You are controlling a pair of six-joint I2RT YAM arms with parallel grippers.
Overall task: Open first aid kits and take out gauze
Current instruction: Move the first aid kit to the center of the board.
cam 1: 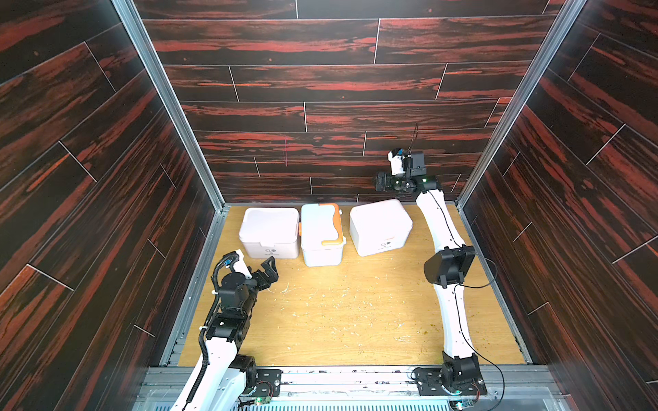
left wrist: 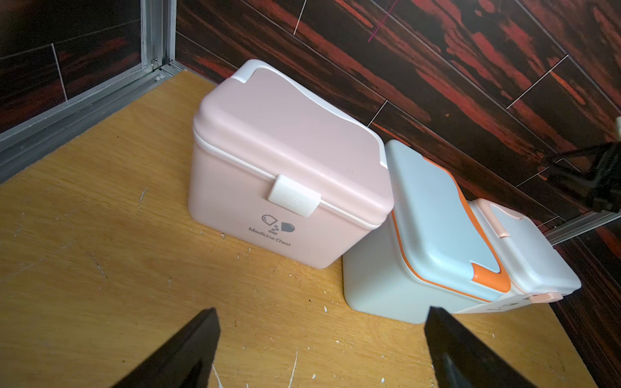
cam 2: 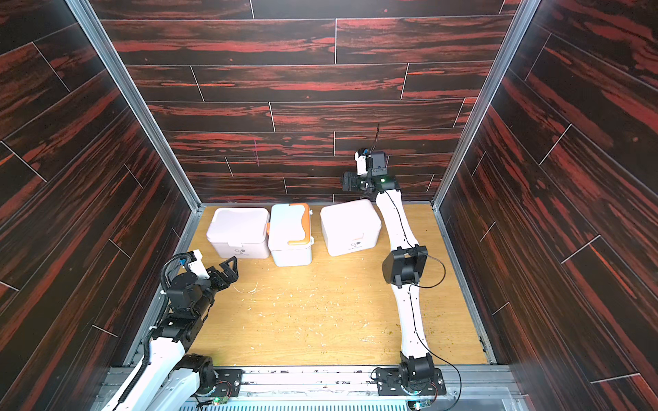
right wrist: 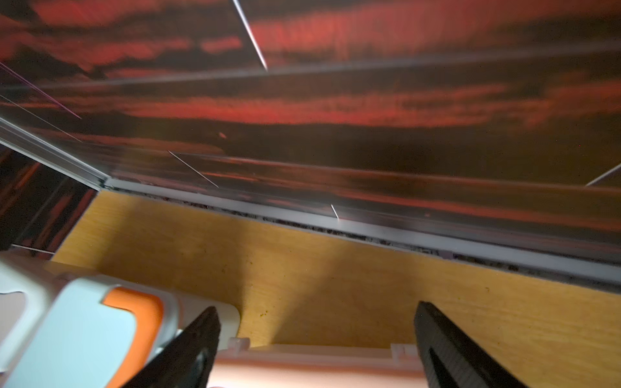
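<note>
Boxes stand in a row along the back wall of the table [cam 1: 356,313], all three lids shut: the left pink kit [cam 1: 269,231], the blue kit [cam 1: 321,233] with its orange handle [cam 1: 333,227] in the middle, and the right pink kit [cam 1: 380,227], turned a little askew. The pink kits' fronts face the arms, which I judge puts the latches within reach. The left gripper [cam 1: 267,272] hovers just in front of the left pink kit, jaws spread wide and empty, roughly facing its white latch [left wrist: 294,199]. The right gripper [cam 1: 382,182] hangs over the rear edge of the right pink kit, also wide, holding nothing. No gauze shows; presumably it lies inside. The left pink kit reads "Medicine Chest" [left wrist: 268,236] under a pill logo; the right one's print is too small to read
</note>
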